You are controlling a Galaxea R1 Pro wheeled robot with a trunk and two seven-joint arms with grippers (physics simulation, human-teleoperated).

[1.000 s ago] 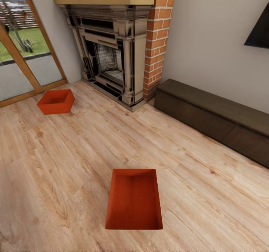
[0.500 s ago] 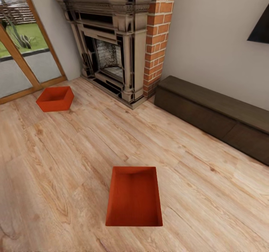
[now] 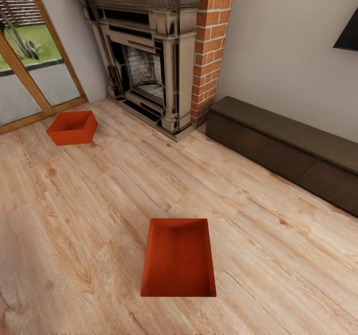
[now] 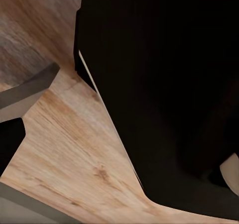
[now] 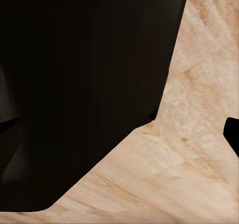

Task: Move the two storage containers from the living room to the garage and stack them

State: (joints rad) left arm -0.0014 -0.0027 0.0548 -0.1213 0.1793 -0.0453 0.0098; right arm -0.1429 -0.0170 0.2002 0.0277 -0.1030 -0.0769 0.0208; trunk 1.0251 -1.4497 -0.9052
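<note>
The robot stood in the living room, facing the brick fireplace. One storage container lay on the light wood plank floor, well in front of the fireplace and nearest the robot, open side up and empty. The second storage container sat to the left of the fireplace hearth, near the glass door. A long low dark cabinet ran along the wall to the right of the fireplace.

Both wrist views showed plank floor and a large black body of the robot. How far either gripper's fingers stood apart could not be told, and nothing was seen held in them.

The step in hand appeared to be the approach to the nearer container. Recommended procedure: centre the base on its long axis, stop short of touching it, lower the trunk, then bring one gripper to each short wall and grip both rims evenly so the thin walls do not flex or tilt.
</note>
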